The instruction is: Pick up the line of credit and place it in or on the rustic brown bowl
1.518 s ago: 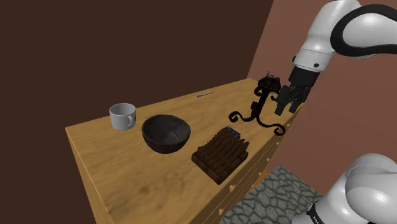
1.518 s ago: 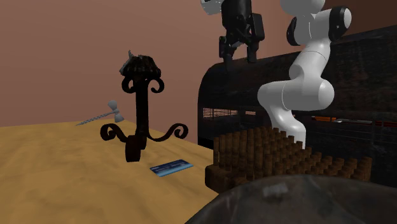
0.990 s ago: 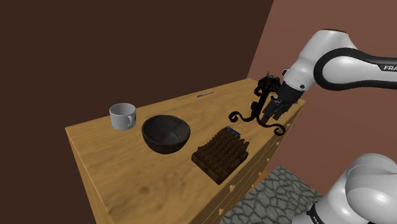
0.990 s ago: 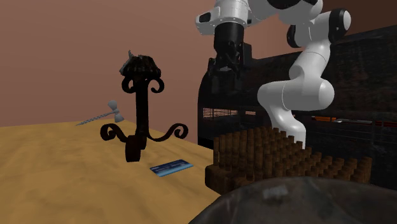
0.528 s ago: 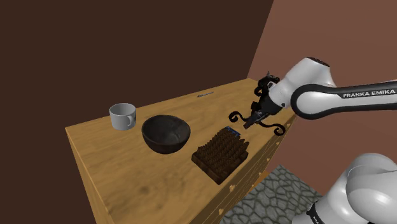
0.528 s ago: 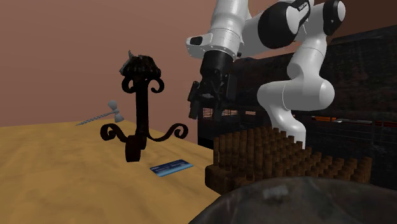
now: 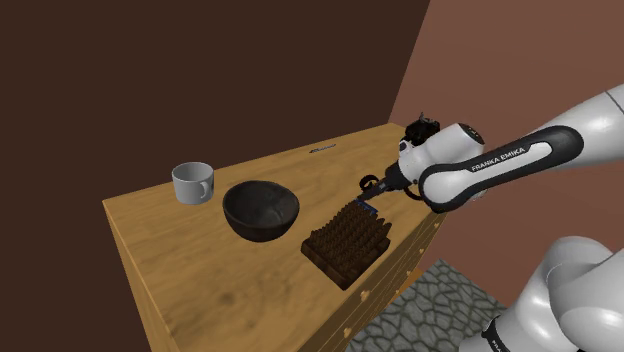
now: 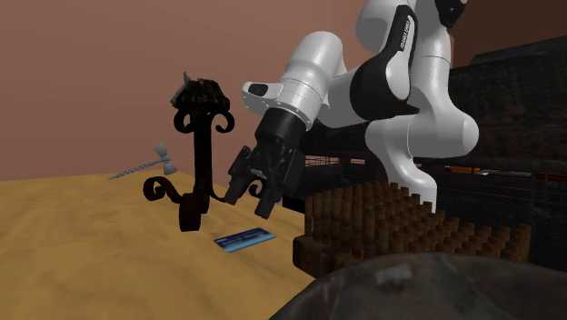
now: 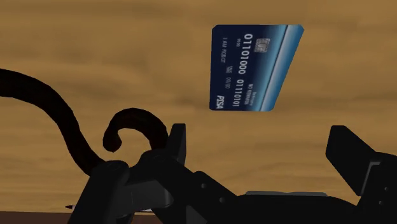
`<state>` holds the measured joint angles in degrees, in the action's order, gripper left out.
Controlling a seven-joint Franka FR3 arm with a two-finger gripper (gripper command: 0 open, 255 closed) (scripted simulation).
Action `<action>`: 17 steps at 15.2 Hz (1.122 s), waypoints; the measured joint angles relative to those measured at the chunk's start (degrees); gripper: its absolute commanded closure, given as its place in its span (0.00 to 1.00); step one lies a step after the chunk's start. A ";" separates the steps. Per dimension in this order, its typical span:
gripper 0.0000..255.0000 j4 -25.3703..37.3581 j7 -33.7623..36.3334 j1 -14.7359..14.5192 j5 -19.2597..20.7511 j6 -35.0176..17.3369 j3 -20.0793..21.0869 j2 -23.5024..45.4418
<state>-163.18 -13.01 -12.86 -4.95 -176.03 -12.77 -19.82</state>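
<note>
In the shoulder view, a light wooden desk [image 7: 190,272] with drawers in its front runs from the left of the frame to the centre right. At its left end stands a plain white mug [image 7: 192,183], and just to the right of it a dark, nearly black round bowl [image 7: 261,210] sits upright. Right of the bowl, at the desk's near edge, lies a brown block bristling with upright pegs [image 7: 346,241]. A blue bank card with white numbers [image 7: 368,208] peeks out at the block's far end. In the second exterior view the card [image 8: 244,239] lies flat on the desk at lower centre, between the foot of a black scrolled iron stand [image 8: 198,155] on the left and the peg block [image 8: 400,223] on the right, touching neither. The white arm [image 7: 500,165] reaches in from the shoulder view's right, and its black jaws hang just above the card, tilted down towards it. They stand apart with nothing between them. In the wrist view the card [image 9: 254,67] lies face up on the wood just ahead of the fingers [image 9: 173,143], apart from them, with a curl of the stand's foot [image 9: 124,127] beside one finger. A small grey screw-like tool [image 8: 145,164] lies far back at the left of the second exterior view.
</note>
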 measured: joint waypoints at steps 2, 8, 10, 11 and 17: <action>0.00 0.59 -1.70 -3.37 -1.47 -3.53 -3.05 3.30; 0.00 2.68 -5.07 -15.69 -5.55 -8.41 -14.01 9.35; 0.00 2.79 -5.27 -16.57 -5.74 -8.63 -14.87 9.61; 0.00 2.83 -5.29 -16.73 -5.77 -8.67 -15.01 9.68; 1.00 2.86 -5.31 -16.86 -5.80 -8.70 -15.13 9.71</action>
<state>-160.31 -18.32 -29.73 -10.75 -184.73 -27.90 -10.11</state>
